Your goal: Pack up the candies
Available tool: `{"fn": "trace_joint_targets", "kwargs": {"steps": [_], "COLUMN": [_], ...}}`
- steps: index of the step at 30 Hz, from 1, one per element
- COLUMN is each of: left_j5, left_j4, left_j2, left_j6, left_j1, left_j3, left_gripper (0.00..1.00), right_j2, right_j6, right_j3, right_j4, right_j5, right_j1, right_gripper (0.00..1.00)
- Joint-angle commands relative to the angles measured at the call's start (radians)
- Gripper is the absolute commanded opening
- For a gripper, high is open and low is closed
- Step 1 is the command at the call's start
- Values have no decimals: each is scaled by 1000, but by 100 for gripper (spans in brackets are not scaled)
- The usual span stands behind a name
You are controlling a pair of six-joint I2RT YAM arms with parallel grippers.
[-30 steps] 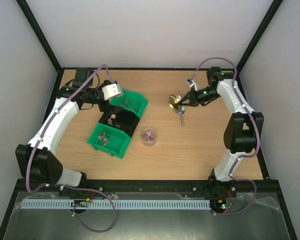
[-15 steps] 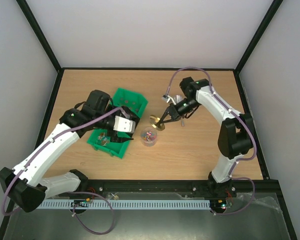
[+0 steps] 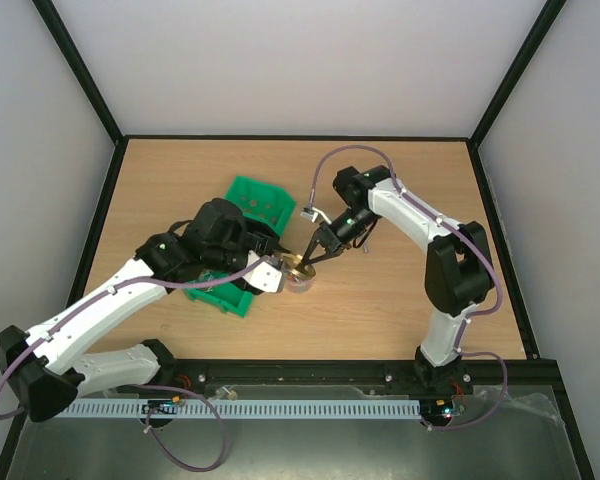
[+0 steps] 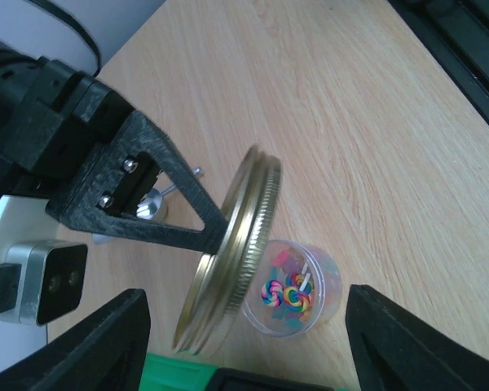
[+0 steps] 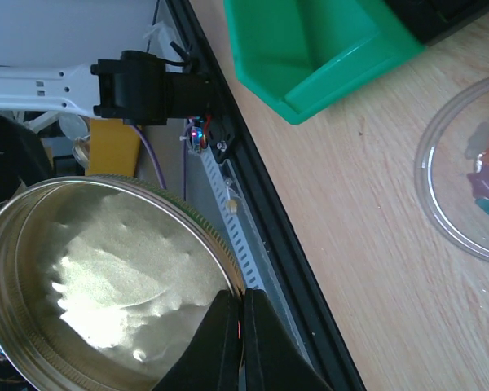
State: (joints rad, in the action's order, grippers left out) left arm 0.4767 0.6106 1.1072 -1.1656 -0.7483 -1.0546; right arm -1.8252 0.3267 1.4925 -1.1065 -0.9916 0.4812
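A small clear round jar (image 4: 296,291) stands on the wooden table with several candies (image 4: 286,295) in it, among them swirled multicoloured ones. My right gripper (image 5: 238,324) is shut on the rim of a gold metal lid (image 5: 98,285) and holds it tilted right beside and above the jar (image 3: 303,285). In the top view the lid (image 3: 299,265) partly covers the jar. My left gripper (image 4: 257,362) is open and empty, with one finger either side of the jar and short of it. The silver scoop (image 4: 151,204) lies on the table behind the lid.
Green bins (image 3: 259,200) stand left of the jar, and the near one (image 3: 224,296) lies partly under my left arm. A few candies show in the far bin. The near green bin also shows in the right wrist view (image 5: 318,49). The table's black front rail (image 5: 269,244) is close.
My right gripper carried the gold lid from the back right down to the jar. My left arm swung from behind the bins round to the jar.
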Motion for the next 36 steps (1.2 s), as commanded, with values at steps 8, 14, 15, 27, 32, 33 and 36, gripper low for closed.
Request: {"fn": "trace_joint_targets", "kwargs": {"steps": [8, 14, 15, 27, 32, 33, 36], "left_j5": [-57, -68, -68, 1, 72, 86, 127], "left_j4": [-33, -5, 0, 84, 97, 97, 102], "left_j2": [53, 85, 89, 103, 126, 133, 152], "left_j6": [-150, -141, -131, 30, 131, 145, 188], "left_j1": [-39, -39, -38, -19, 50, 63, 88], "left_j3": [-10, -43, -49, -120, -168, -177, -203], "left_gripper": [41, 20, 18, 8, 8, 8, 8], "right_j2": [-18, -12, -8, 233, 487, 557, 665], "right_j6": [27, 43, 47, -16, 88, 109, 145], "right_j3": [11, 9, 5, -96, -282, -327, -405], "right_j4": [-77, -74, -72, 287, 522, 563, 633], "right_j5": [-57, -51, -49, 138, 182, 188, 185], "right_j1": [14, 14, 14, -125, -188, -187, -185], "right_gripper": [1, 2, 3, 58, 69, 71, 75]}}
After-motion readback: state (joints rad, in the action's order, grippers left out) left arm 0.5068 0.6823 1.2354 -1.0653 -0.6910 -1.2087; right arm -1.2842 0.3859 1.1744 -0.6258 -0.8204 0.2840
